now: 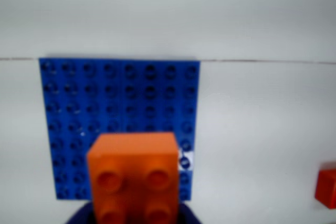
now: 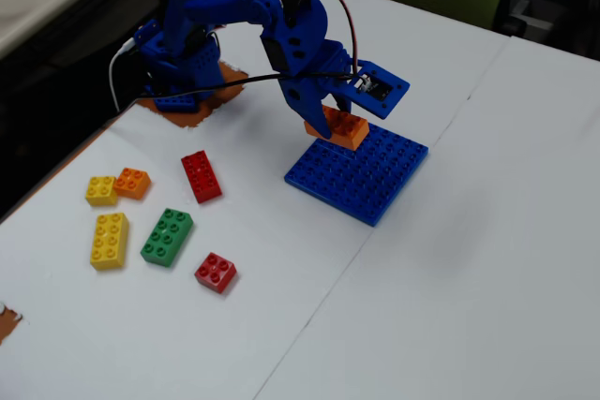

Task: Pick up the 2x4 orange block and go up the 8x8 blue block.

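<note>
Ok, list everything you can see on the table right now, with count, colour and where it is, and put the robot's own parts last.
2x4 orange block: one, orange, held above the baseplate's near-arm edge.
8x8 blue block: one, blue, flat on the table, centre of the fixed view.
red 2x4 brick: one, red, left of the baseplate.
green brick: one, green, lower left.
yellow long brick: one, yellow, beside the green one.
small red brick: one, red, lowest.
small orange brick: one, orange, touching the small yellow brick.
end effector: one, blue, shut on the orange block.
</note>
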Robot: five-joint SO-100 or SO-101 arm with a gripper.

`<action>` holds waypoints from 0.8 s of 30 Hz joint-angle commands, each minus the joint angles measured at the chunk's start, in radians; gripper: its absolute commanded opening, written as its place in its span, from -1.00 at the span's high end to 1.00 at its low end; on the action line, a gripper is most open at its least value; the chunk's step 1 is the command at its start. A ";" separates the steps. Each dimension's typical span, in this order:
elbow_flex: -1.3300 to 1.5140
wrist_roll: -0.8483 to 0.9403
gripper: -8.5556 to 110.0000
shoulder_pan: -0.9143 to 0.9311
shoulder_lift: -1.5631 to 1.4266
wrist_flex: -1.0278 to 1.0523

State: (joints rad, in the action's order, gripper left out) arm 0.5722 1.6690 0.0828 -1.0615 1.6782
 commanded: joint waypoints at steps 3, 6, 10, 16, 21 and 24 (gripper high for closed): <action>-0.052 0.006 0.85 0.003 -0.023 0.005; -0.052 0.006 0.85 0.003 -0.023 0.005; -0.052 0.008 0.85 0.003 -0.023 0.005; -0.052 0.009 0.85 0.003 -0.023 0.012; -0.052 0.009 0.85 0.005 -0.025 0.015; -0.052 0.011 0.85 0.005 -0.025 0.020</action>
State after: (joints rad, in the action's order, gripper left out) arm 0.5722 1.6736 0.0828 -1.0615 1.6874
